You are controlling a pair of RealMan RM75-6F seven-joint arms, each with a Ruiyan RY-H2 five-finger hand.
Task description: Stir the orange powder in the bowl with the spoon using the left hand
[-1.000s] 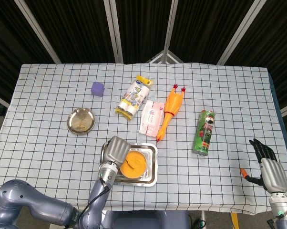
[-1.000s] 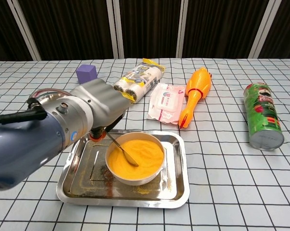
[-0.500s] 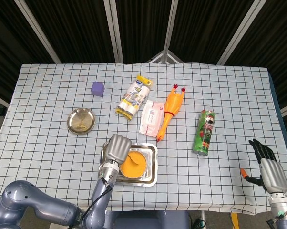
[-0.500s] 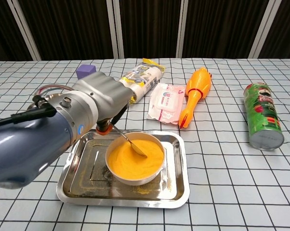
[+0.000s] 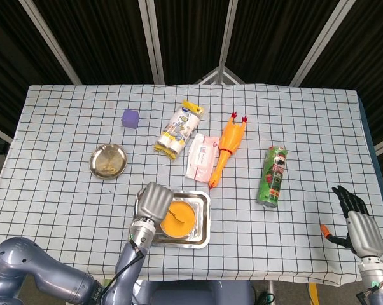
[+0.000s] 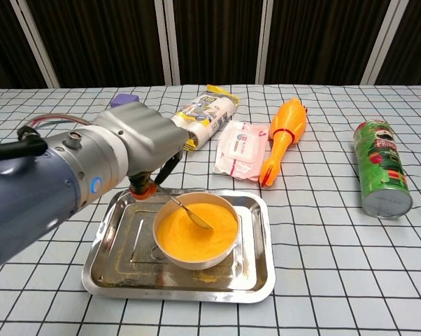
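Moved since earlier: my left hand (image 6: pixel 137 143) has drawn back a little toward me and leftward, and the spoon (image 6: pixel 191 213) bowl has swept from the near-centre of the powder to the middle-right; nothing else on the table has shifted.
Left hand: fingers closed round the spoon handle, pinching it just above the bowl's left rim.
Right hand (image 5: pixel 359 225): idle at the table's right edge, well apart from everything, fingers spread, holding nothing.
Task's thing: the bowl (image 6: pixel 196 230) of orange powder (image 6: pixel 203 231) sits inside the steel tray (image 6: pixel 256 266), at the near middle of the table.
Key relation: the spoon's long axis slopes down from my left hand, at upper left, to its tip in the powder at lower right; I judge the next sweep turns on keeping that tip inside the rim.
Nearer hand: the left, by far.
Writing: the green can (image 6: pixel 380 168) lying on its side looks like Pringles; the wipes pack (image 6: pixel 240 148) and the yellow-ended packet (image 6: pixel 202 115) carry print too small for me to read.
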